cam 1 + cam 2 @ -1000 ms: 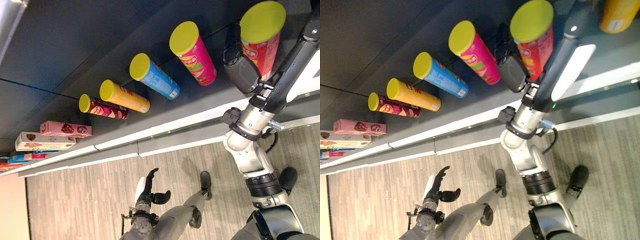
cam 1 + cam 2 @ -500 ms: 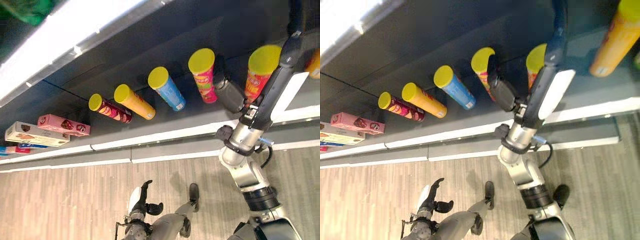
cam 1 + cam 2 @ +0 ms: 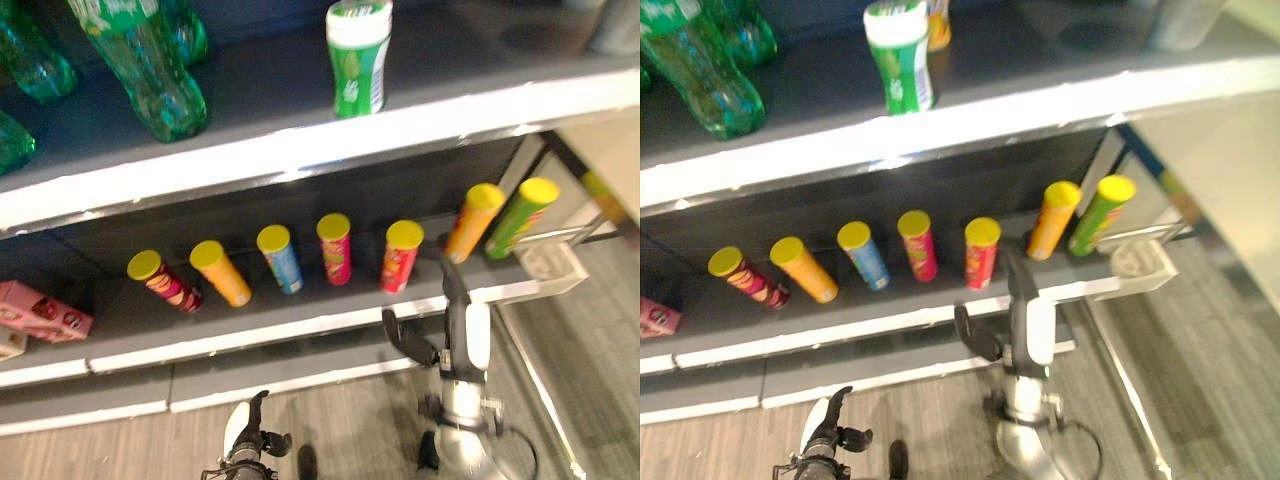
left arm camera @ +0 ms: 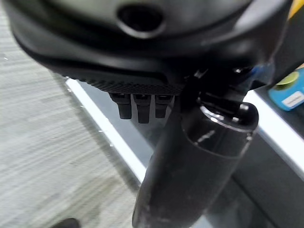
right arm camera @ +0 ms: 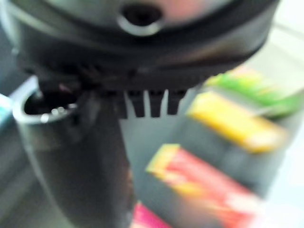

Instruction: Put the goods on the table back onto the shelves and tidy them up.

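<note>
A red cylindrical snack can with a yellow lid (image 3: 401,256) stands on the dark lower shelf (image 3: 300,325), one of a row of yellow-lidded cans: a maroon one (image 3: 160,281), an orange one (image 3: 221,272), a blue one (image 3: 281,258) and a pink one (image 3: 335,248) on its left, a taller orange one (image 3: 474,221) and a green one (image 3: 520,216) on its right. The right hand (image 3: 408,340) hovers just in front of the shelf edge below the red can, fingers loosely extended, holding nothing. The left hand (image 3: 250,440) hangs low over the wood-look floor (image 3: 120,450), relaxed and empty. The risk appears to be a clipped neighbour: the cans stand close, and a careless reach could topple the red or tall orange can. Above, green plastic bottles (image 3: 150,70) and a green-and-white canister (image 3: 358,55) sit on the upper shelf (image 3: 300,150), whose white edge overhangs any approach. Pink boxes (image 3: 40,310) lie far left.
</note>
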You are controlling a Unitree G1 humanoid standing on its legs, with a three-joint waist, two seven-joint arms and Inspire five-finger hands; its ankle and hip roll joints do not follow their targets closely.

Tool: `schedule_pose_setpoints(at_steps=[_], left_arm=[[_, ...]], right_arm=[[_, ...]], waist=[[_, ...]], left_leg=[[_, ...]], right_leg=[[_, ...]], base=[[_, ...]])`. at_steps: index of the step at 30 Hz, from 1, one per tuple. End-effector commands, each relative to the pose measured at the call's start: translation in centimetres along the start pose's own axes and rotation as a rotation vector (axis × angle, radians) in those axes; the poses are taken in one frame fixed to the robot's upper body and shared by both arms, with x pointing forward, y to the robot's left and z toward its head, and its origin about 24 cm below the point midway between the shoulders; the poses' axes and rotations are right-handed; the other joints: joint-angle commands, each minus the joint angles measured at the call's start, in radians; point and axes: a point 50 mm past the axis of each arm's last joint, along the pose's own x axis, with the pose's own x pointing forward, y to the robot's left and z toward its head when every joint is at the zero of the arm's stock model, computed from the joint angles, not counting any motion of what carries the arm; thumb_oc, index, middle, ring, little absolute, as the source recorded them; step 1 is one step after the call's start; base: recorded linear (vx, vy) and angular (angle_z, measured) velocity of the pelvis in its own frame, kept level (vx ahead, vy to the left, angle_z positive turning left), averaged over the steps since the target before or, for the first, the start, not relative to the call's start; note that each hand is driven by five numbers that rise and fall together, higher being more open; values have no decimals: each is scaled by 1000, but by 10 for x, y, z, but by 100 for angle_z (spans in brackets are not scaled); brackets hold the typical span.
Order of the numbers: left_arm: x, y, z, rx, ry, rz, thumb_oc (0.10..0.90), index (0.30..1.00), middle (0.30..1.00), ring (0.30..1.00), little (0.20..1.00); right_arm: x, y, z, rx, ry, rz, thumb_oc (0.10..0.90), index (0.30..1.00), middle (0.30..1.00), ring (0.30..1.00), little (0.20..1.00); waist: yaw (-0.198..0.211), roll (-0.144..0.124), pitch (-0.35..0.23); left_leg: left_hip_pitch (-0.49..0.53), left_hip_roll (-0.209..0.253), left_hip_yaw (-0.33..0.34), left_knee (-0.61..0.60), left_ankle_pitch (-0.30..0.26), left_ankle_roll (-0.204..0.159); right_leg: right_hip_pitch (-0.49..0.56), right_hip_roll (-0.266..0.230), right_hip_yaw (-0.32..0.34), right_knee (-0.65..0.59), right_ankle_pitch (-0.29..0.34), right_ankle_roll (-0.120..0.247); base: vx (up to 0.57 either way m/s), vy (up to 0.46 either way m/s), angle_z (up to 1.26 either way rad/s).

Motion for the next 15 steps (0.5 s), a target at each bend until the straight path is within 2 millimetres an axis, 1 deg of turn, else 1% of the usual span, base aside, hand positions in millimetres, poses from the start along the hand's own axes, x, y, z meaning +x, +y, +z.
schedule_pose_setpoints(at_steps=[1,2,3,4,5,6,7,9,10,11,12,13,14,15], left_arm=[[-14,-9,-25,78,58,-62,800,900,900,900,900],[-14,-10,-25,87,57,-72,800,900,900,900,900],[-14,-9,-25,87,57,-72,800,900,900,900,900],[-14,-13,-24,96,48,-114,800,900,900,900,900],[-13,-13,-22,83,43,-122,800,900,900,900,900],[-13,-13,-22,84,39,-129,800,900,900,900,900],[-13,-13,-22,84,39,-129,800,900,900,900,900],[-10,-12,-18,72,25,-153,800,900,900,900,900],[-9,-11,-15,77,12,-164,800,900,900,900,900],[-6,-11,-8,104,-33,-198,800,900,900,900,900],[-6,-10,-8,105,-33,-197,800,900,900,900,900],[-1,-3,4,123,-108,-218,800,900,900,900,900],[-1,-3,4,124,-107,-219,800,900,900,900,900],[2,2,9,145,-144,-223,800,900,900,900,900]], right_arm=[[21,-7,0,-41,-57,-2,800,900,900,900,900],[12,-2,-14,-90,9,49,800,900,900,900,900],[12,-2,-14,-90,9,49,800,900,900,900,900],[-24,9,-56,-226,234,225,800,900,900,900,900],[-29,7,-66,-253,305,241,800,900,900,900,900],[-40,7,-75,-276,366,274,800,900,900,900,900],[-40,8,-75,-275,366,274,800,900,900,900,900],[-74,10,-98,-358,529,428,800,900,900,900,900],[-86,10,-105,-405,570,495,800,900,900,900,900],[-117,4,-120,-460,717,663,800,900,900,900,900],[-117,5,-119,-459,717,663,800,900,900,900,900],[-136,-5,-127,-434,846,719,800,900,900,900,900],[-136,-5,-127,-433,848,719,800,900,900,900,900],[-147,-9,-130,-414,919,734,800,900,900,900,900]], waist=[[6,54,-28],[-2,50,-33],[-3,50,-34],[-21,43,-45],[-33,36,-50],[-37,35,-51],[-36,34,-50],[-43,33,-47],[-47,28,-49],[-52,24,-44],[-53,21,-46],[-59,17,-43],[-58,16,-44],[-60,16,-44]], left_leg=[[62,-18,-7,12,-93,9],[71,-14,-5,9,-94,7],[70,-14,-5,9,-93,8],[94,2,10,8,-101,0],[92,2,18,8,-96,-2],[97,7,24,8,-98,-5],[98,7,25,8,-98,-5],[106,21,31,8,-102,-13],[105,24,33,8,-98,-16],[113,39,36,8,-101,-24],[108,37,35,8,-97,-23],[113,50,37,8,-94,-31],[113,50,37,8,-94,-31],[113,57,36,8,-92,-34]], right_leg=[[50,-23,-48,5,21,29],[57,-14,-42,5,14,26],[56,-15,-42,5,14,26],[75,11,-28,5,-5,19],[71,14,-20,5,-4,17],[74,20,-13,5,-7,14],[74,21,-12,5,-7,14],[84,39,-1,5,-20,7],[82,44,5,5,-22,4],[93,61,14,5,-35,-2],[89,58,15,5,-32,-3],[95,74,25,5,-43,-9],[94,75,24,5,-43,-9],[96,82,28,5,-49,-12]], base=[[85,-75,-25],[10,-24,-32],[82,-105,-41],[69,-100,-32],[83,-121,-24],[19,-44,-21],[21,-62,-33],[20,-94,-27],[41,-152,-8],[19,-114,-5],[38,-173,-3],[10,-92,-1],[34,-136,-1],[53,-140,1]])
